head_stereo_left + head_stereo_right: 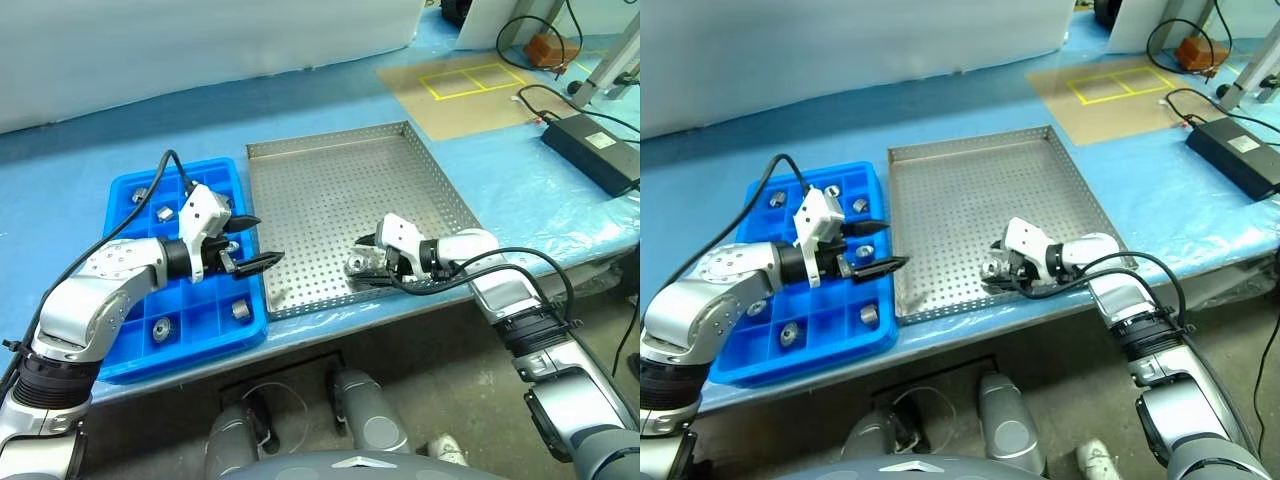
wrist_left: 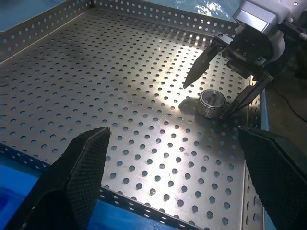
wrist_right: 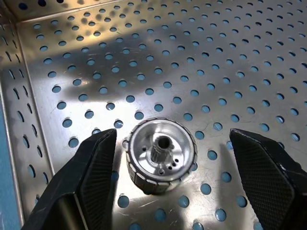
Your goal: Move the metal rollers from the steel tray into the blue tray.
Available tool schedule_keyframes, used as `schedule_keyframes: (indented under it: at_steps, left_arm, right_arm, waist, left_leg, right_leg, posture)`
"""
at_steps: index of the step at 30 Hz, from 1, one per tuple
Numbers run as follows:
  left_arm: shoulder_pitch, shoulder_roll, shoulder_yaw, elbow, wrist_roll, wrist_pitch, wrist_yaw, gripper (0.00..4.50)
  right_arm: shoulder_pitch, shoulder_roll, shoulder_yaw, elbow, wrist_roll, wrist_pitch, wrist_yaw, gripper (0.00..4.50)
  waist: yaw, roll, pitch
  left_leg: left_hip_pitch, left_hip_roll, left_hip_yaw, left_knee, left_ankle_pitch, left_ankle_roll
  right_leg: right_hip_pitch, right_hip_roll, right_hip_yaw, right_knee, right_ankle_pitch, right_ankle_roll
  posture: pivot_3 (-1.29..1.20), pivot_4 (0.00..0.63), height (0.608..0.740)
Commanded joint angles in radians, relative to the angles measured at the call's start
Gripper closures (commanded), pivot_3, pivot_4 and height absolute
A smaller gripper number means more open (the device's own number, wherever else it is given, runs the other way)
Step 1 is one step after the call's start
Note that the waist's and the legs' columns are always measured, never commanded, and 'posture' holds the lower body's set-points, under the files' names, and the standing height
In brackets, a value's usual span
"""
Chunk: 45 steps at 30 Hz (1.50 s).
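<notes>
On the blue-covered tabletop [image 1: 520, 190] the steel tray [image 1: 330, 150] sits just right of the blue tray [image 1: 128, 365]. One metal roller [image 3: 159, 154] lies on the steel tray's perforated floor near its front rim. The right tool [image 1: 362, 265] is low over it, fingers [image 3: 93, 165] apart on either side; whether they touch the roller is hard to say. The left tool [image 1: 262, 240] hovers over the blue tray's right edge, fingers wide apart and empty. At least seven rollers [image 1: 161, 329] sit in separate compartments of the blue tray.
</notes>
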Motion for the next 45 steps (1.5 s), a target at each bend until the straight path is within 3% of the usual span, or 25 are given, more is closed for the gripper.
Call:
schedule_keyframes:
  at_steps: [1, 3, 5, 6, 7, 11, 15, 19, 25, 33, 40, 45]
  left_arm:
    - [0.010, 0.012, 0.036, -0.043, -0.009, -0.001, 0.002, 0.00]
    - [0.016, 0.014, 0.039, -0.048, -0.010, 0.001, 0.004, 0.00]
    - [0.021, 0.014, 0.042, -0.055, -0.011, 0.004, 0.009, 0.00]
    - [0.024, 0.014, 0.044, -0.059, -0.011, 0.006, 0.011, 0.00]
    - [0.028, 0.016, 0.046, -0.064, -0.011, 0.010, 0.013, 0.00]
    - [0.108, 0.065, 0.079, -0.122, -0.024, 0.033, -0.012, 0.00]
    - [0.254, 0.127, 0.224, -0.194, -0.061, 0.063, -0.019, 0.00]
    - [0.299, 0.124, 0.320, -0.224, -0.073, 0.072, 0.027, 0.00]
    - [0.409, 0.099, 0.454, -0.322, -0.112, 0.122, 0.105, 0.00]
    - [0.561, 0.041, 0.634, -0.435, -0.145, 0.156, 0.206, 0.00]
    - [0.672, -0.027, 0.675, -0.535, -0.188, 0.153, 0.273, 0.00]
    - [0.711, -0.050, 0.669, -0.571, -0.213, 0.143, 0.309, 0.00]
  right_arm:
    - [0.012, 0.005, 0.036, 0.024, -0.019, -0.024, 0.031, 1.59]
    - [0.004, 0.012, 0.033, 0.042, -0.031, -0.026, 0.014, 2.25]
    - [-0.008, 0.018, 0.027, 0.053, -0.016, -0.026, 0.032, 2.25]
    - [-0.010, 0.019, 0.025, 0.052, -0.009, -0.027, 0.044, 2.69]
    - [-0.016, 0.026, 0.024, 0.057, -0.012, -0.026, 0.037, 2.82]
    - [-0.049, 0.058, 0.024, 0.089, -0.024, -0.027, 0.016, 2.87]
    - [-0.139, 0.135, 0.000, 0.052, 0.059, 0.063, 0.062, 2.87]
    - [-0.236, 0.229, 0.000, 0.071, 0.096, 0.091, 0.089, 2.87]
    - [-0.340, 0.362, 0.084, 0.218, 0.049, -0.056, 0.141, 2.87]
    - [-0.440, 0.476, 0.090, 0.360, 0.047, -0.162, 0.181, 2.87]
    - [-0.466, 0.489, 0.093, 0.364, 0.064, -0.124, 0.279, 2.87]
    - [-0.470, 0.483, 0.092, 0.327, 0.065, -0.106, 0.321, 2.87]
  waist:
    - [0.000, -0.001, -0.001]
    - [0.000, -0.002, -0.001]
    - [-0.001, -0.002, -0.001]
    - [-0.001, -0.002, -0.001]
    - [0.000, -0.002, -0.001]
    - [-0.010, -0.003, -0.002]
    - [-0.023, -0.003, -0.002]
    - [-0.015, -0.002, -0.001]
    - [0.048, -0.002, -0.001]
    - [0.180, 0.000, 0.000]
    - [0.289, 0.000, 0.000]
    - [0.311, 0.000, 0.000]
  left_leg:
    - [0.001, 0.000, 0.000, 0.000, 0.000, 0.000]
    - [0.002, 0.000, 0.000, 0.000, 0.000, 0.000]
    - [0.004, 0.000, 0.000, 0.001, 0.000, 0.000]
    - [0.004, 0.000, 0.000, 0.001, 0.000, 0.000]
    - [0.004, 0.000, 0.000, 0.001, 0.000, 0.000]
    - [0.005, 0.000, -0.001, 0.003, 0.000, -0.001]
    - [0.004, 0.000, -0.001, 0.002, 0.001, -0.001]
    - [0.001, 0.000, -0.001, 0.002, 0.001, -0.002]
    - [0.001, 0.001, -0.002, -0.001, 0.001, -0.004]
    - [-0.002, 0.001, 0.001, -0.001, 0.002, -0.005]
    - [0.004, 0.001, 0.004, -0.006, 0.004, -0.010]
    - [0.005, -0.001, 0.004, -0.008, 0.005, -0.012]
  right_leg:
    - [0.001, 0.000, 0.000, 0.000, 0.000, 0.000]
    - [0.002, 0.000, 0.000, 0.000, 0.000, 0.000]
    - [0.003, 0.000, 0.000, 0.000, -0.003, 0.005]
    - [0.003, 0.000, 0.000, 0.000, -0.003, 0.006]
    - [0.003, 0.000, 0.000, 0.000, -0.003, 0.006]
    - [0.004, 0.000, 0.000, 0.000, -0.003, 0.006]
    - [0.001, 0.000, 0.000, 0.002, -0.003, 0.006]
    - [-0.003, 0.000, 0.000, 0.007, -0.001, 0.003]
    - [-0.004, -0.001, 0.000, 0.007, 0.000, -0.002]
    - [-0.011, -0.001, 0.002, 0.012, 0.000, -0.003]
    - [-0.012, -0.001, 0.006, 0.016, 0.000, -0.003]
    - [-0.014, -0.001, 0.010, 0.017, -0.002, 0.000]
  posture:
    - [-0.65, 0.150, 0.740]
    - [-0.64, 0.150, 0.740]
    - [-0.64, 0.150, 0.740]
    - [-0.64, 0.150, 0.740]
    - [-0.63, 0.150, 0.740]
    - [-0.61, 0.150, 0.740]
    - [-0.53, 0.150, 0.740]
    - [-0.45, 0.150, 0.740]
    - [-0.33, 0.150, 0.740]
    - [-0.18, 0.150, 0.740]
    - [-0.11, 0.150, 0.740]
    - [-0.09, 0.150, 0.740]
